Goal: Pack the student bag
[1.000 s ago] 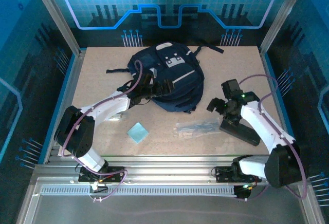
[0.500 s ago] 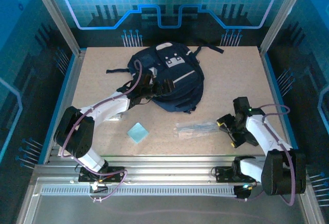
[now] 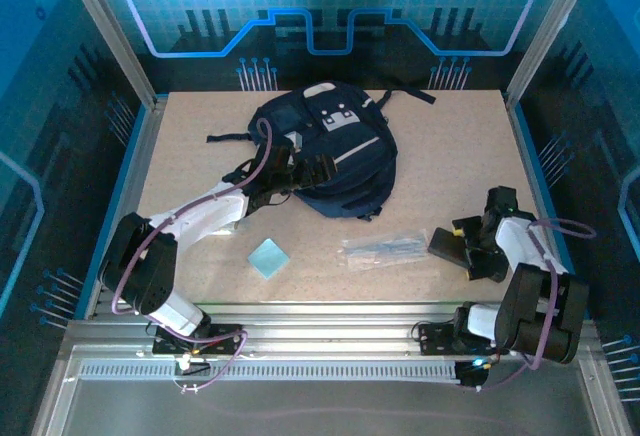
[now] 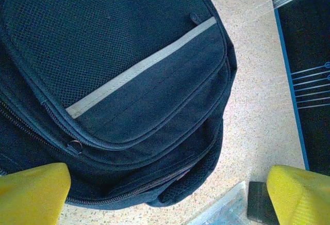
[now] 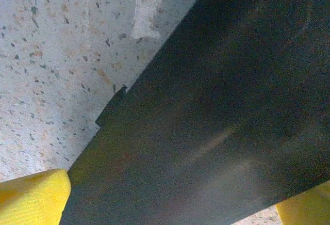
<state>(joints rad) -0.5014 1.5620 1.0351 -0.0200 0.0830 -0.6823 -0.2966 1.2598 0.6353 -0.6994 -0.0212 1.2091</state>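
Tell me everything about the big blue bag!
The bag is dark navy cloth with pale grey stripes and patches, a mesh panel, zipped pockets and black straps trailing out left and right. Its zips look shut. It lies flat at the back middle of the table, front side up. The left claw, open, sits at its near left edge; whether it touches is unclear.
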